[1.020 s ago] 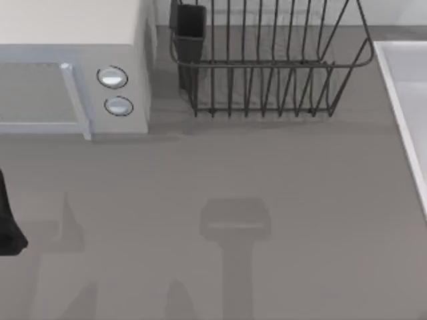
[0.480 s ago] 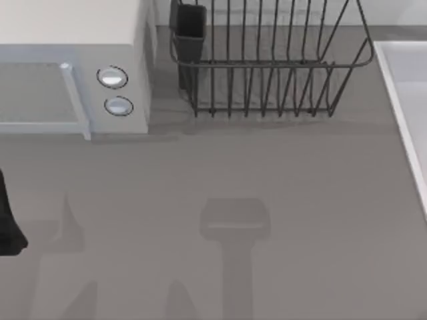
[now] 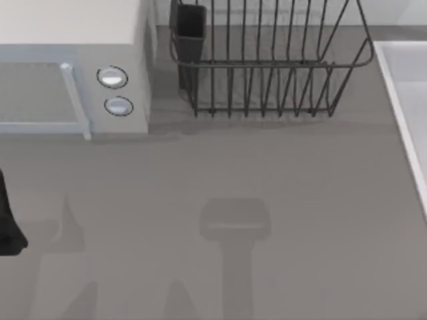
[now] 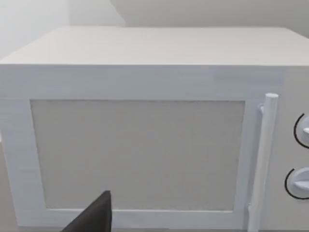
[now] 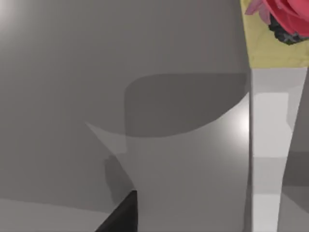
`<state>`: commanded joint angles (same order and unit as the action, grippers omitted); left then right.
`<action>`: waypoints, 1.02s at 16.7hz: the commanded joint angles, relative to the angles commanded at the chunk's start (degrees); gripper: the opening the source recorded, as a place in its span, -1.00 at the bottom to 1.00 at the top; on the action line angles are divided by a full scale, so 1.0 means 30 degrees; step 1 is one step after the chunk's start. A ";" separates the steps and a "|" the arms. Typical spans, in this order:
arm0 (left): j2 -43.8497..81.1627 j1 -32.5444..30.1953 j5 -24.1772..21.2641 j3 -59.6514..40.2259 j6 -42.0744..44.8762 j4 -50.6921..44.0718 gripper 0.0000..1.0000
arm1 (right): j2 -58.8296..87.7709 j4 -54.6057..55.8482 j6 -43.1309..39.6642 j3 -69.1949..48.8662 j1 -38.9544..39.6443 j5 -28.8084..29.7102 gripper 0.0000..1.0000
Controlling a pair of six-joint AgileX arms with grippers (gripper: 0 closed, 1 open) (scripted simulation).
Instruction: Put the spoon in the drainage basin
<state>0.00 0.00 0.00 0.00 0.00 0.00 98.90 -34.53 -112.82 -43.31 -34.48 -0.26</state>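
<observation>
1. The wire drainage rack (image 3: 267,67) sits at the top of the top view, a bit right of centre, upright on the grey table (image 3: 300,180). A dark cutlery cup (image 3: 190,30) hangs at the rack's left end.
2. Just left of the rack, near it but apart from it, is a white microwave (image 3: 73,40) in the upper left of the frame. Its door handle (image 3: 75,100) and two round knobs (image 3: 112,77) face the near side of the table. The left wrist view looks straight at the microwave's door, which is closed.
3. A pale raised edge, looks like a sink rim (image 3: 403,100), runs down the right edge of the top view, well apart from the microwave and just right of the rack.
4. Soft shadows (image 3: 235,227) lie on the table in the lower middle and lower left of the top view.
5. Left arm (image 3: 8,220): a black bit of it pokes in at the left edge of the top view, below the microwave. The left gripper (image 4: 94,217) is a dark tip low in the left wrist view, in front of the microwave door. Can't tell how far open it is or whether it holds anything.
6. Right gripper (image 5: 120,215): a dark piece low in the right wrist view, over grey and white surfaces. Same deal, can't tell its state. Something red and pink on a yellow patch (image 5: 282,14) sits in that view's upper right corner; can't tell what it is.
</observation>
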 joint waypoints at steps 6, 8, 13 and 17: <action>0.0000 0.0000 0.0000 0.0000 0.0000 0.0000 1.00 | 0.0000 0.0000 0.0000 0.0000 0.0000 0.0000 -1.00; 0.0000 0.0000 0.0000 0.0000 0.0000 0.0000 1.00 | 0.0000 0.0000 0.0000 0.0000 0.0000 0.0000 -1.00; 0.0000 0.0000 0.0000 0.0000 0.0000 0.0000 1.00 | -0.1500 -0.1951 0.0699 -0.0846 0.0070 0.0625 -1.00; 0.0000 0.0000 0.0000 0.0000 0.0000 0.0000 1.00 | -0.2526 -0.5007 0.0523 -0.2748 0.0033 0.0624 -1.00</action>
<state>0.00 0.00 0.00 0.00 0.00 0.00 91.32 -49.55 -111.26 -51.56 -34.38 1.61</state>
